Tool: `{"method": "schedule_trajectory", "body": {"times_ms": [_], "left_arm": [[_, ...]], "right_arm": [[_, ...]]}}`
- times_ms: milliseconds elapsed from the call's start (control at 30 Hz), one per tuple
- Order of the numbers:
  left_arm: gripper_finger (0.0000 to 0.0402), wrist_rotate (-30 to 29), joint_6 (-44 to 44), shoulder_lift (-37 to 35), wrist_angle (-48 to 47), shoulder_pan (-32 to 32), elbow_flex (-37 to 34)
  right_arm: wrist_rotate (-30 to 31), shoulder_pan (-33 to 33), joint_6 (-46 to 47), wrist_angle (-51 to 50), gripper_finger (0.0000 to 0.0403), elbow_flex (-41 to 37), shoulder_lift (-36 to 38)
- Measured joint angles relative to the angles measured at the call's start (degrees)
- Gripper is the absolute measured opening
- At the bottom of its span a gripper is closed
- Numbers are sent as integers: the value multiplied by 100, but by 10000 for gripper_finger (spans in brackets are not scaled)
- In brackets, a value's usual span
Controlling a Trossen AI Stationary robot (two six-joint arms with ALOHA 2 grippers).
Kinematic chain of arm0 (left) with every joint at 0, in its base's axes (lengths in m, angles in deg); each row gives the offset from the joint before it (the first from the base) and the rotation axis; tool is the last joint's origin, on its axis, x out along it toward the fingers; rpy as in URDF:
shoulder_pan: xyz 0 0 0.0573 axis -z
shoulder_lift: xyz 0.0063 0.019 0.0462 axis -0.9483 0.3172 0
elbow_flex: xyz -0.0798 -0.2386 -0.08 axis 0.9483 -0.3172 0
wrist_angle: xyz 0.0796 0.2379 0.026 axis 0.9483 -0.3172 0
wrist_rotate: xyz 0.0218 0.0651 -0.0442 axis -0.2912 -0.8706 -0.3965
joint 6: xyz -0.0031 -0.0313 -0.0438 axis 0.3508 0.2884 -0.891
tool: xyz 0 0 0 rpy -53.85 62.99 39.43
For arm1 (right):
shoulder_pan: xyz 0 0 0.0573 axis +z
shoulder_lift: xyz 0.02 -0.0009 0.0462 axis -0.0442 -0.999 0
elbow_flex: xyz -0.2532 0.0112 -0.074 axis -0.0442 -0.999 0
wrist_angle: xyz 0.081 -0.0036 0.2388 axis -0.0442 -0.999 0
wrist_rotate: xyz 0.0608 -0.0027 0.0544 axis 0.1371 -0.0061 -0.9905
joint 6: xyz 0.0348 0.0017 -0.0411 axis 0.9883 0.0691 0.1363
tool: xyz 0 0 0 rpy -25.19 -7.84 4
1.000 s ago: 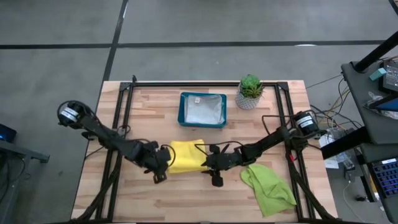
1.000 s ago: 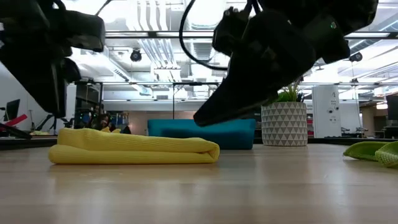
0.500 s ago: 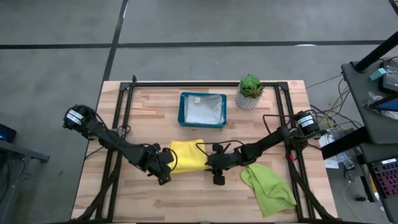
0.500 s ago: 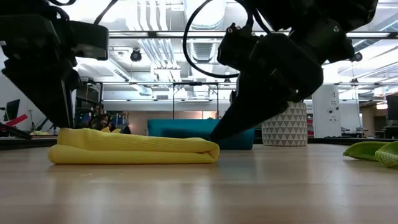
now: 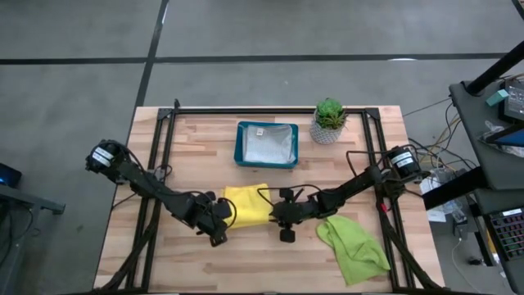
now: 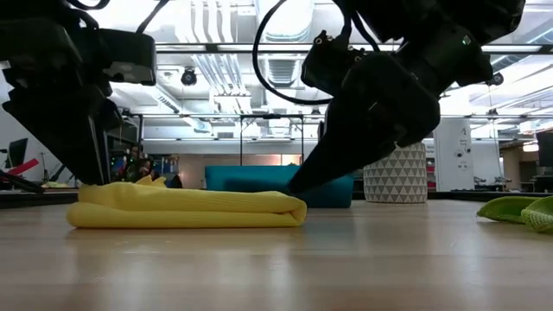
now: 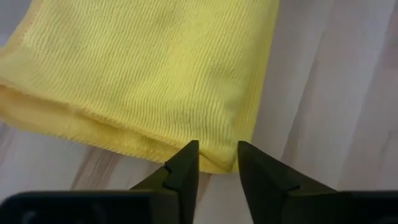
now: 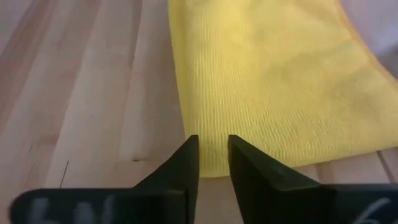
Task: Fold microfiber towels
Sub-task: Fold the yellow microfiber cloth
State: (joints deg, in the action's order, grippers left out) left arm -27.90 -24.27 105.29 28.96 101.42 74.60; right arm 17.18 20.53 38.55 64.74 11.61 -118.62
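Note:
A folded yellow towel (image 5: 246,203) lies flat on the table's middle, and it also shows in the low view (image 6: 186,209). My left gripper (image 5: 219,218) is at its near-left corner and my right gripper (image 5: 275,216) at its near-right corner, each still closing. A lime green towel (image 5: 354,242) lies crumpled at the near right. A pale grey towel (image 5: 268,146) lies in the teal tray (image 5: 241,144). The other towels are out of view. My left gripper is closing on the folded yellow towel's near-left corner (image 7: 219,155), its two fingers still open. The fingers slant down from the table's left. The towel lies on the table. My right gripper is closing on the towel's near-right corner (image 8: 212,155), its two fingers still open. The fingers slant down from the table's right. The towel stays flat on the table there.
The teal tray stands behind the yellow towel, and a small potted plant (image 5: 329,120) stands to the tray's right at the far edge. A black metal frame (image 5: 270,109) borders the table. Bare wood shows at the near side (image 5: 246,262).
My left gripper has gone right and down onto the yellow towel's left end. My right gripper has come down from above the table to the towel's right end. The towel has stayed where it was.

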Motion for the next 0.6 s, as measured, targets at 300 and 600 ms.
{"method": "schedule_trajectory", "body": {"times_ms": [300,600], "left_arm": [[7,32,-12,26,-13,3,0],[1,401,172,34,120,94,-11]], "right_arm": [[137,0,-292,4,10,0,0],[139,0,-225,-53,8,0,0]]}}
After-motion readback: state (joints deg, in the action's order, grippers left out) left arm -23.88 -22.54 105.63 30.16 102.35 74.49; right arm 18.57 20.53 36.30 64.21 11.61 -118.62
